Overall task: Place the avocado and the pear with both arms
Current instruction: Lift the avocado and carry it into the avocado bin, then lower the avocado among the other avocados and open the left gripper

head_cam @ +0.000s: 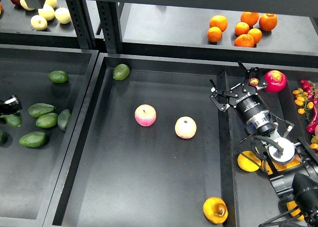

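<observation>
Right gripper (233, 90) is seen at about 3 o'clock of the view, above the wall between the middle tray (149, 187) and the right-hand compartment. Its two fingers are spread apart and nothing is held between them. A red pomegranate (275, 81) lies just beside it, toward 2 o'clock. The left gripper (10, 105) is seen only as a small dark part at the 9 o'clock edge, and it cannot be told if it is open or closed.

The pear (215, 210) is found in the middle tray, near its corner at 5 o'clock, with the brownish end turned to the front. Two pink-and-yellow apples (145, 114) are lying near the centre of the same tray, apart from each other. A rounder green avocado (120, 71) rests at the tray's 11 o'clock corner.

The avocado (40, 109) is lying in the left tray, at 9 o'clock, in a group of dark green fruits close to the left gripper. Oranges (242, 28) are seen on the shelf at 1 o'clock.
</observation>
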